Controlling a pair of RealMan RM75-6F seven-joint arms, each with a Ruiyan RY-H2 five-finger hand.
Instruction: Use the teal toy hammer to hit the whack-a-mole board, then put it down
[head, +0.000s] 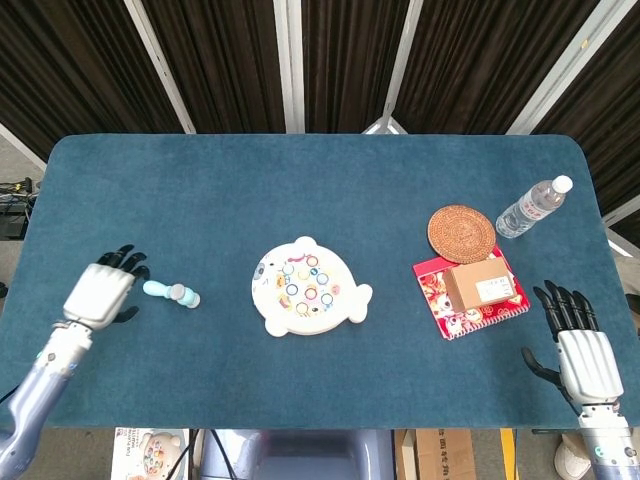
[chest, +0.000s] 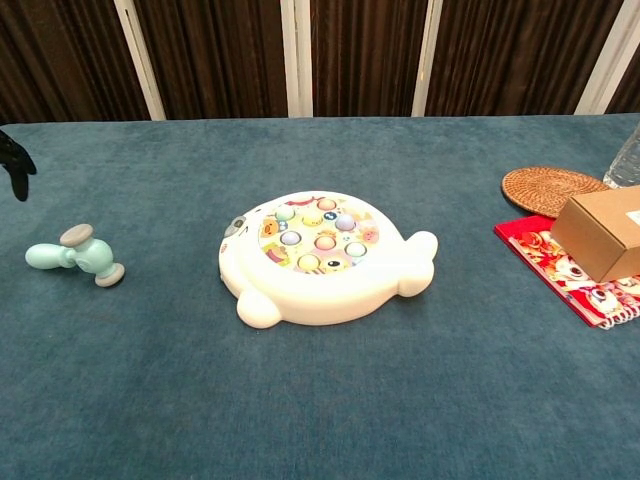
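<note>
On a blue table (head: 320, 190), the teal toy hammer (head: 171, 293) lies on its side, left of the white whack-a-mole board (head: 308, 287) at the centre. The left hand (head: 101, 292) hovers just beside the hammer's handle end, its dark fingers slightly curled and apart, holding nothing. The right hand (head: 578, 350) hovers over the table's near right edge with fingers spread, empty, well apart from both toys.

Our left hand (head: 100, 291) hovers low, fingers apart, holding nothing. Our right hand (head: 578, 352) hovers, fingers spread.
</note>
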